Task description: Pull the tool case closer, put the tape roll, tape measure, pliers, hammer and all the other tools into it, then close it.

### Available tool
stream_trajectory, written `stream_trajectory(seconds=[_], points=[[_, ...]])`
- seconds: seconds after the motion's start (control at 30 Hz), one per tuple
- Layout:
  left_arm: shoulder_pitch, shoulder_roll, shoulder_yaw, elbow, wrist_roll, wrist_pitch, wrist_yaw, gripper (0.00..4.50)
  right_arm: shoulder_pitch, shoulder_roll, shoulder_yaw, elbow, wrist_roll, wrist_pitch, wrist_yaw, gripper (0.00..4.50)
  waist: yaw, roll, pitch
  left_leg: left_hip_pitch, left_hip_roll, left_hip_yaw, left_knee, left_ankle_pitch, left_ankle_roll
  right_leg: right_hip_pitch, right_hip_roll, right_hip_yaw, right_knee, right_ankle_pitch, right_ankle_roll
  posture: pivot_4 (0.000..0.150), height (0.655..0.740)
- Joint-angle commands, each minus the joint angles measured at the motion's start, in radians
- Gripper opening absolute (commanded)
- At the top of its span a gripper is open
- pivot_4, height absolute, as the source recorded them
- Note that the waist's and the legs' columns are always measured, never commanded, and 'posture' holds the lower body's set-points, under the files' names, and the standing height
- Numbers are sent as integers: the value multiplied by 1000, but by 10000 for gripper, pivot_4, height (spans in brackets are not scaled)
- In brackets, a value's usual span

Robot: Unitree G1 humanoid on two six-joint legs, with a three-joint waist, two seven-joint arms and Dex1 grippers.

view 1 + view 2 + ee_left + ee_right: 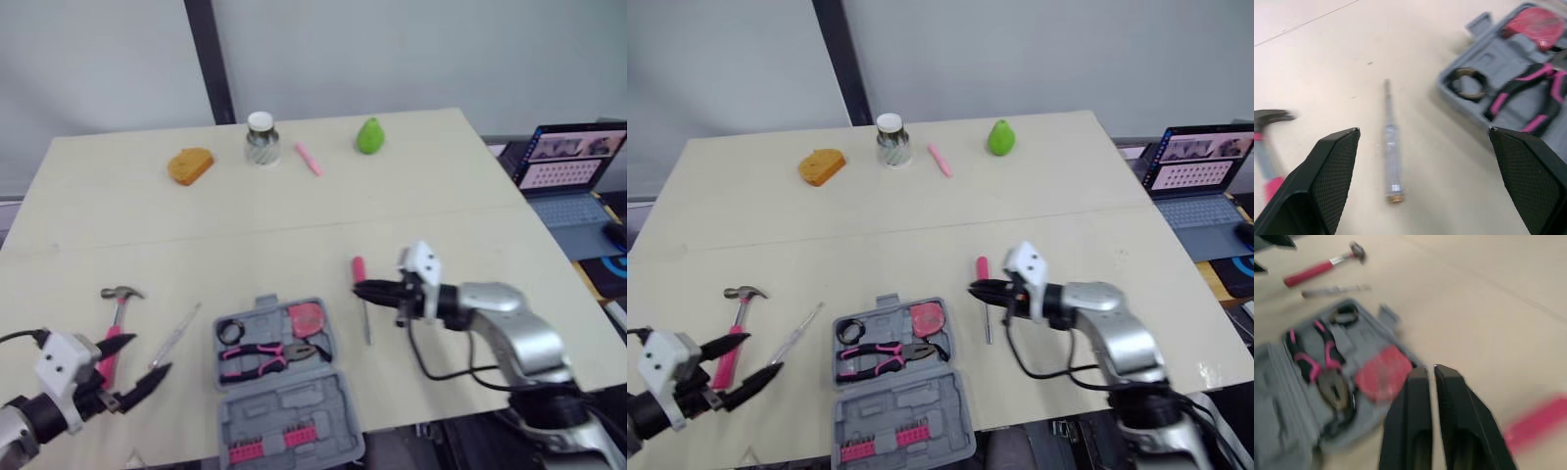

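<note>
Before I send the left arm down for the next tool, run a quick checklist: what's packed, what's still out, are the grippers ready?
1. Tool case open to load: ok.
2. Tape roll, pliers, tape measure in the case: ok.
3. Hammer packed: not ok, on the table by the left gripper.
4. Clear screwdriver packed: not ok, on the table ahead of the left gripper.
5. Pink screwdriver packed: not ok, on the table by the right gripper.
6. Left gripper open and empty: ok; right gripper shut, empty.

Pliers (266, 356) in case (284, 406) (hammer (116, 323) left)
</note>
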Motion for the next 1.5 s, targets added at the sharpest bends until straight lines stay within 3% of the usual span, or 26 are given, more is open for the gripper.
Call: stream_trajectory(seconds=[0.03, 0.17, 0.4, 0.57, 1.23, 1.33, 1.5], points=[[-30, 40, 98, 166, 18, -8, -13, 45000, 77, -108, -147, 14, 55, -13, 55, 24674, -7, -2, 1, 0, 0, 1, -1, 0, 0, -2, 0, 0, 0, 0, 0, 1500, 7400], [-43, 78, 158, 381, 59, -86, -47, 45000, 150, -190, -244, 146, 46, -71, 70, 44633, -17, -7, 4, 4, 0, 1, -1, -1, -2, -5, 1, 0, 2, 0, 0, 1500, 7400], [-73, 123, 186, 599, 101, -187, -77, 45000, 148, -229, -267, 356, 15, -182, 67, 44633, -9, -9, 6, 3, 0, 2, 0, 0, -4, -6, 0, 2, 3, 0, 0, 1500, 7400], [-79, 132, 187, 632, 106, -214, -83, 45000, 134, -231, -251, 425, 2, -239, 70, 44633, -5, -8, 6, 3, 0, 2, 0, 0, -4, -7, 0, 2, 4, 0, 0, 1500, 7400], [-111, 112, 156, 530, 120, -179, -50, 45000, 83, -182, -240, 431, 8, -272, 6, 44633, -9, -6, 8, 2, 0, 3, -1, 0, -5, -7, -1, 2, 5, 1, 0, 1500, 7400], [-115, 104, 151, 517, 119, -175, -44, 45000, 93, -174, -251, 417, 20, -257, -11, 44633, -15, -3, 11, 2, -4, -21, -3, 5, -5, 11, -5, -20, 0, 3, 3, 1500, 7400], [-119, 99, 152, 508, 121, -169, -42, 45000, 116, -170, -251, 390, 28, -257, -26, 44633, -3, -2, 13, 2, -1, -14, 0, 4, -6, 6, -3, -18, 1, 2, 2, 1500, 7400]])
